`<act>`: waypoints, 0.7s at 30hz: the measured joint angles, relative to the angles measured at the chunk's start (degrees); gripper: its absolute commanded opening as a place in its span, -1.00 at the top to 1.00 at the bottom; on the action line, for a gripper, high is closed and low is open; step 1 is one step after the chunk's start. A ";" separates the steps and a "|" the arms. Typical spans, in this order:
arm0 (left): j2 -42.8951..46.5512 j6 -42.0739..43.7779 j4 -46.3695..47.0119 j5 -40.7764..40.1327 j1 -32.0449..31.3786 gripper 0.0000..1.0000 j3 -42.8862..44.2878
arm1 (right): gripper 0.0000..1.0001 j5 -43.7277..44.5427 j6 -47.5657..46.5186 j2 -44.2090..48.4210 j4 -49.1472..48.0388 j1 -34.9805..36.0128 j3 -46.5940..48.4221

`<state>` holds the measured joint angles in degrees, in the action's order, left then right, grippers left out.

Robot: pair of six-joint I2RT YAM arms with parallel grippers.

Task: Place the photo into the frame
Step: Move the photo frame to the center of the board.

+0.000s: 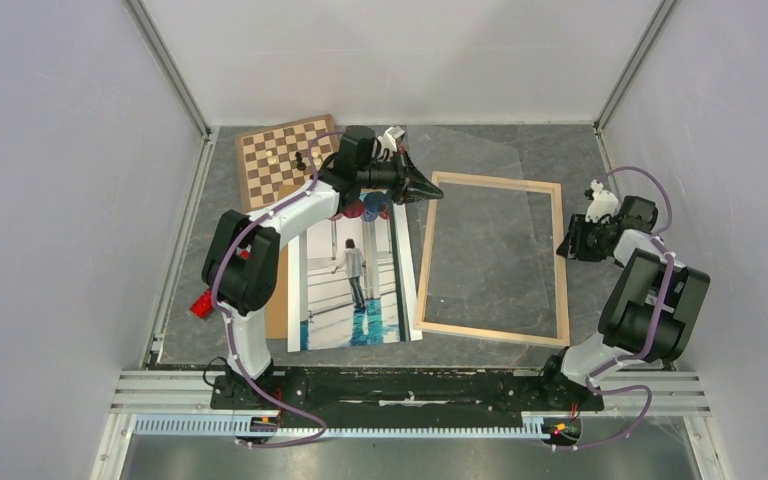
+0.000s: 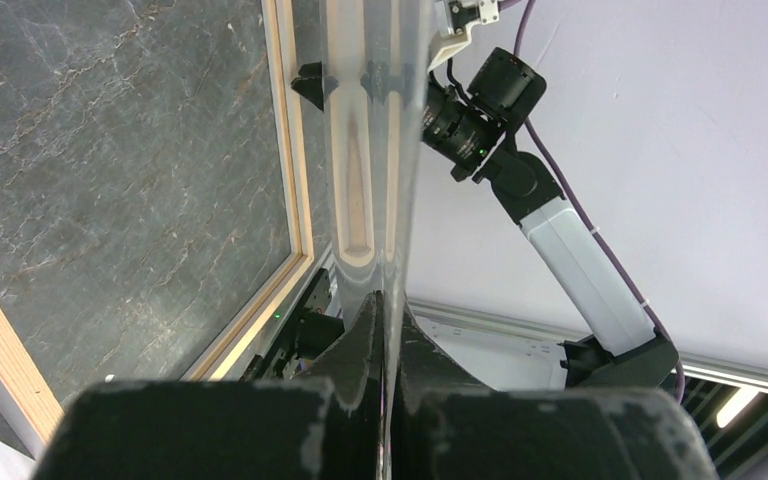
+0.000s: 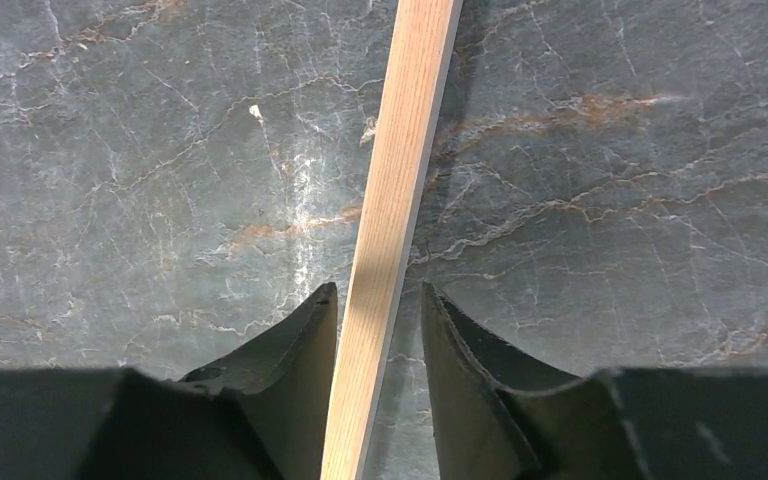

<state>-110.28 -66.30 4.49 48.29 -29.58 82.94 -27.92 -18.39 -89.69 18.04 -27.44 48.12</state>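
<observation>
The photo (image 1: 352, 285) lies face up on the table, left of the frame and under my left arm. The frame (image 1: 560, 262) of light wooden bars lies flat at centre right. My left gripper (image 1: 428, 189) is at the frame's far left corner, shut on the edge of a clear sheet (image 1: 480, 155) that is tilted over the frame. In the left wrist view the sheet (image 2: 370, 150) stands edge-on between the shut fingers (image 2: 388, 300), with the frame's bar (image 2: 295, 150) beside it. My right gripper (image 1: 567, 245) is open, its fingers either side of the frame's right bar (image 3: 400, 150).
A checkered chessboard (image 1: 275, 170) with a few pieces lies at the back left. A brown backing board (image 1: 277, 312) shows from under the photo's left edge. White walls close in the table on three sides.
</observation>
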 measured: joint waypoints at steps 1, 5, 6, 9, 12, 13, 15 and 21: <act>0.00 0.00 -0.07 0.04 0.00 0.95 0.00 | 0.26 0.02 0.07 -0.35 -0.20 0.13 0.00; 0.00 0.39 -0.15 0.09 0.00 0.95 0.00 | 0.35 0.11 0.48 -1.86 -0.85 0.81 0.00; 0.00 0.46 -0.15 0.07 0.00 0.95 0.00 | 0.40 0.26 0.68 -2.23 -1.05 1.11 0.00; 0.00 0.90 -0.20 0.07 0.00 0.95 0.00 | 0.52 0.90 1.09 -3.08 -1.68 1.75 0.00; 0.00 1.49 -0.37 0.07 0.13 0.95 0.00 | 0.67 1.16 2.64 -3.32 -2.62 2.16 0.00; 0.00 1.70 -0.57 0.07 0.26 0.95 0.00 | 0.72 1.31 3.67 -3.48 -3.21 2.47 0.00; 0.00 2.12 -1.14 0.07 0.37 0.95 0.00 | 0.80 1.36 4.92 -3.74 -4.17 3.10 0.00; -0.04 2.60 -1.73 0.07 0.94 0.95 0.00 | 1.00 2.45 8.85 -3.72 -7.98 5.57 -1.16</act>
<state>-110.32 -63.70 2.76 48.36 -28.64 82.94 -25.47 -9.54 -93.41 10.07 -21.87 46.96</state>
